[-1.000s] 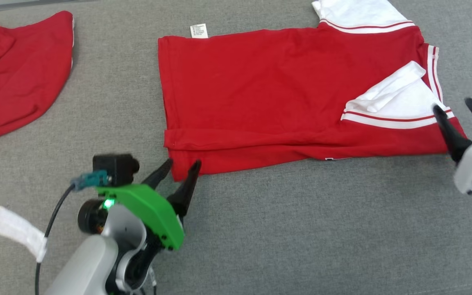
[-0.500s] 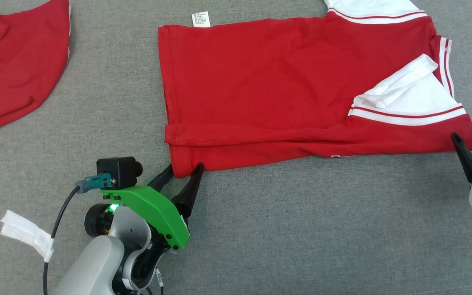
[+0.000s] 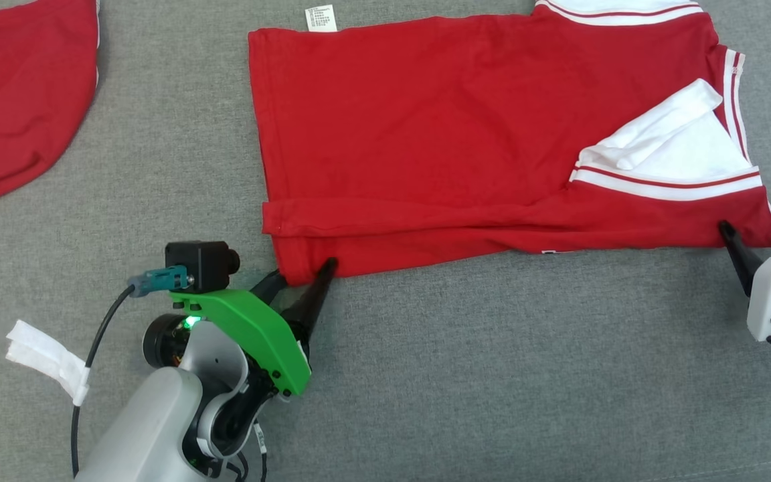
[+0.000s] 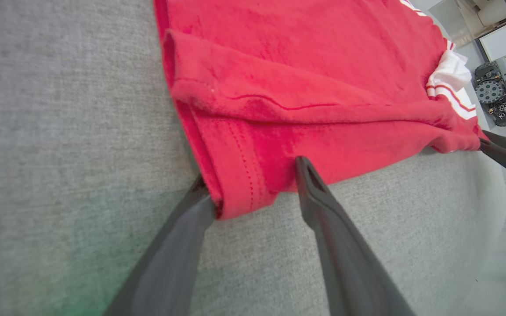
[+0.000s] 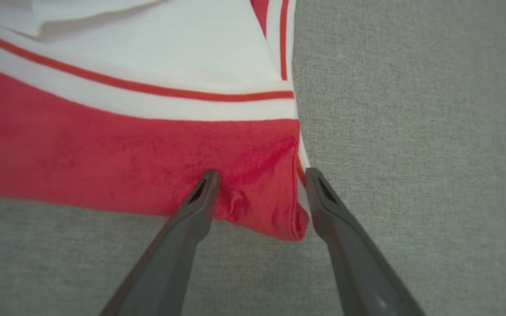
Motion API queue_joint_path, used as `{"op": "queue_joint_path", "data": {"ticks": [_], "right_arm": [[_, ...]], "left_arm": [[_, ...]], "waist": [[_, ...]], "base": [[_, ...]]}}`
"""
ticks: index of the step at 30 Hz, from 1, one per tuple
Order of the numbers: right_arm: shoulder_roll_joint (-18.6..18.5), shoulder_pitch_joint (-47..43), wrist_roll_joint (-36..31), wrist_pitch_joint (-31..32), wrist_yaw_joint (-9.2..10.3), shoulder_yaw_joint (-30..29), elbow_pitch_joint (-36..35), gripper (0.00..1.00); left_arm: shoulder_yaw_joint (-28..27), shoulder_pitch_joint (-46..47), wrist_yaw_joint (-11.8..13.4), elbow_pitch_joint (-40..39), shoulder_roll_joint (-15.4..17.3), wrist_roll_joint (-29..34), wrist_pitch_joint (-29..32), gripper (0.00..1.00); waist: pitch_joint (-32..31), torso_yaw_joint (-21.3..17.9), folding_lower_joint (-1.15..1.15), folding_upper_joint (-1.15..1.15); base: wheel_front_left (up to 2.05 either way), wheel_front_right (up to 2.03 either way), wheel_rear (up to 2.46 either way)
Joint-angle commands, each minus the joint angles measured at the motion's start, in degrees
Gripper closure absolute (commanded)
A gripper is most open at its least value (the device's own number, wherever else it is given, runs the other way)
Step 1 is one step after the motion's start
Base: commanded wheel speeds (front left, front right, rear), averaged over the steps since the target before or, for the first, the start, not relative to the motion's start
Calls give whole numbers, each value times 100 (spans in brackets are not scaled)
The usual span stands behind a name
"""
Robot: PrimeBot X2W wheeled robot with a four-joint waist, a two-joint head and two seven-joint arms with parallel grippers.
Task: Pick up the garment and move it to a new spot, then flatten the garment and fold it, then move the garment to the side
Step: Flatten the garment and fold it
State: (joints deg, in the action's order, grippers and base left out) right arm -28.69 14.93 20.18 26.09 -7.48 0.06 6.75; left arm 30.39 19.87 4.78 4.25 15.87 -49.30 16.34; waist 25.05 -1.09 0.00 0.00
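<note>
Astride the hemmed red garment (image 3: 425,134), left tool (image 3: 304,268) and right tool (image 3: 752,221) gape, empty.

The garment (image 3: 425,127) is red, with white panels edged in thin red stripes. The counter (image 3: 492,375) is flecked grey. The left tool (image 3: 304,269) is dark, under a bright green bracket (image 3: 251,328).

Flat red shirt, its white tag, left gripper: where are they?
flat red shirt (image 3: 425,134), head view, middle of its body.
white tag (image 3: 320,18), head view, middle of the tag.
left gripper (image 3: 304,269), head view, midway between its fingertips.
</note>
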Motion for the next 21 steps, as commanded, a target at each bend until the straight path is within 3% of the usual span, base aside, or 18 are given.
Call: {"op": "queue_joint_path", "data": {"ticks": [1, 2, 3, 4, 15, 21], "right_arm": [[1, 50, 121, -16, -2, 75, 66, 14], [-25, 50, 195, -14, -2, 131, 81, 59], [-85, 61, 298, -23, -2, 166, 111, 84], [-155, 64, 380, -4, -2, 202, 133, 100], [-1305, -436, 1842, 639, 1, 80, -296, 100], [-1435, -1154, 2404, 984, 1, 155, -625, 100]], "left_arm": [[58, 24, -76, 104, 35, -31, 78, 100], [72, 21, -108, 107, 54, -51, 102, 100], [79, 18, -155, 86, 96, -69, 138, 100], [70, 8, -196, 51, 133, -100, 163, 100], [-239, -609, -546, -1052, 927, -937, 834, 100], [-90, -1372, -487, -1434, 1222, -1058, 997, 100]], "waist": [[10, 14, 0, 0], [0, 18, 0, 0], [-15, 20, 0, 0], [-27, 19, 0, 0], [-445, -11, 0, 0], [-566, -87, 0, 0]], "base": [[0, 0, 0], [0, 0, 0], [0, 0, 0], [0, 0, 0], [0, 0, 0], [0, 0, 0]]}}
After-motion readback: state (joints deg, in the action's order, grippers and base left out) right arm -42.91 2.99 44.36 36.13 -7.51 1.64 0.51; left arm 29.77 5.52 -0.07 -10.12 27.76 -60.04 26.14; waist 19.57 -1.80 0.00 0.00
